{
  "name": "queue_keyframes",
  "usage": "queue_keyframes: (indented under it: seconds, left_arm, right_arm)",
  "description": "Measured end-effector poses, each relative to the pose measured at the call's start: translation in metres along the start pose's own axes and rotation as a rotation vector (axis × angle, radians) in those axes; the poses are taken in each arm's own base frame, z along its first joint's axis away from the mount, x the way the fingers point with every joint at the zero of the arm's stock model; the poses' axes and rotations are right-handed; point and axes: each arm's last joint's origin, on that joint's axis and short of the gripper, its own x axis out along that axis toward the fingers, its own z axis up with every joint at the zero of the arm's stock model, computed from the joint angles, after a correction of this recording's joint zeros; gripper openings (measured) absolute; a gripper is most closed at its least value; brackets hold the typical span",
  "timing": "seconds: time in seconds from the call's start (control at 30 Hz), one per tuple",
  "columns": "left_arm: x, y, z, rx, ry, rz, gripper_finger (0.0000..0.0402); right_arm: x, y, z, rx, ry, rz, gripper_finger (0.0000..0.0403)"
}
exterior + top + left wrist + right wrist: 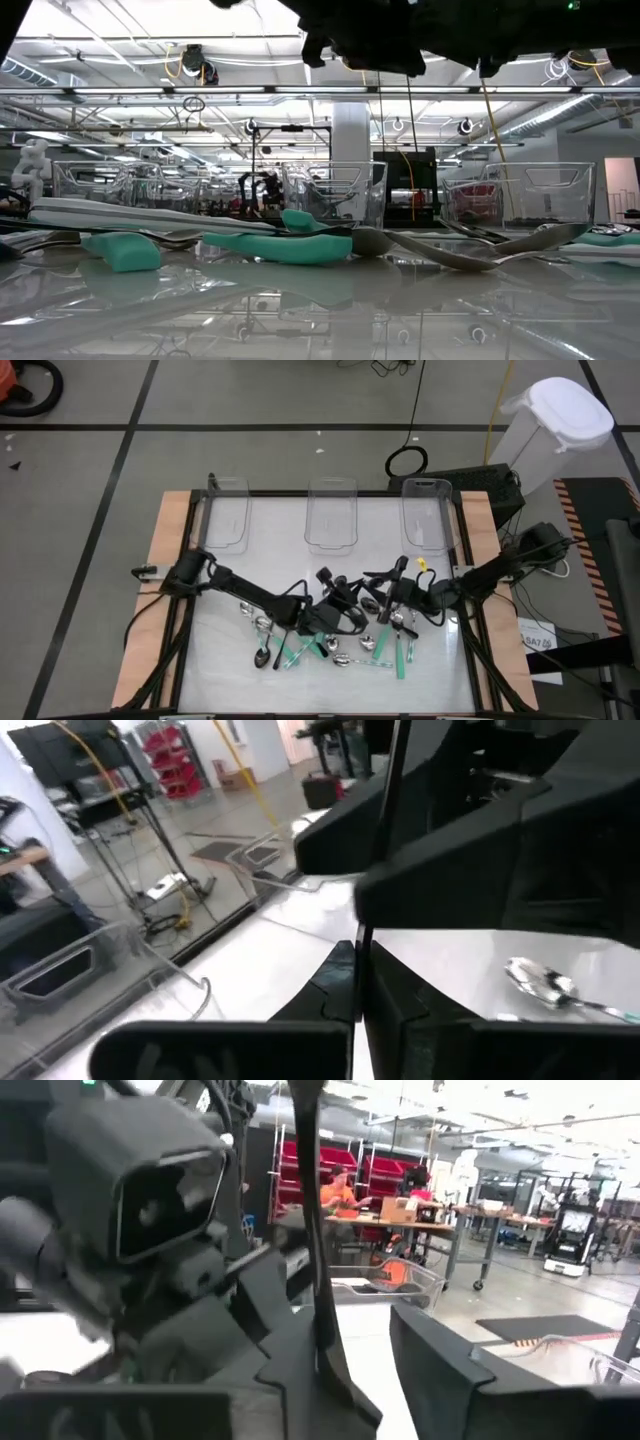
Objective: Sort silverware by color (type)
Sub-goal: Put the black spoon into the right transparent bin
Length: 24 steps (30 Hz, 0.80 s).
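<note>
Your left gripper [352, 592] is reaching in from the left edge to the middle of the table [280, 565], and its fingers [345, 980] are pressed together on a thin dark handle [380, 820] that is standing up between them; it looks like one of the dark spoons, though its bowl is hidden. Your right gripper [388, 592] is coming in from the right and sitting just beside the left one, with the same dark handle rising between its fingers [440, 1370], which are standing apart around it. The two grippers are nearly touching above the pile.

The spoons [330, 645] are lying scattered on the near half of the table, mostly under and just nearer than the grippers: teal-handled ones [275, 245], silver ones [470, 250] and dark ones mixed together. One silver spoon [545, 985] is showing past your left fingers. Three clear bins [330, 510] are standing in a row along the far edge.
</note>
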Motion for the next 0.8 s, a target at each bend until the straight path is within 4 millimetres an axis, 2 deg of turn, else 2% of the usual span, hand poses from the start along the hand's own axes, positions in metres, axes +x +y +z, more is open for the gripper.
queue_keyframes:
  seconds: [0.2, 0.3, 0.4, 0.57, 0.8]
  left_arm:
    - [-0.007, 0.012, 0.015, 0.015, 0.065, -0.174, 0.0004]
    - [-0.005, 0.011, 0.013, 0.045, 0.082, -0.280, 0.0004]
    - [0.000, 0.012, 0.012, 0.004, 0.092, -0.366, 0.0003]
    - [0.008, 0.010, 0.004, -0.034, 0.111, -0.403, 0.0003]
    - [0.009, -0.001, -0.003, -0.076, 0.093, -0.525, 0.0003]
  right_arm:
    - [-0.011, -0.006, 0.005, 0.016, 0.101, 0.138, 0.0148]
    - [-0.016, -0.008, 0.006, 0.027, 0.149, 0.219, 0.0148]
    - [-0.020, -0.011, 0.009, 0.058, 0.170, 0.264, 0.0147]
    - [-0.025, -0.011, 0.008, 0.093, 0.219, 0.335, 0.0146]
    - [-0.030, -0.007, 0.007, 0.135, 0.247, 0.377, 0.0145]
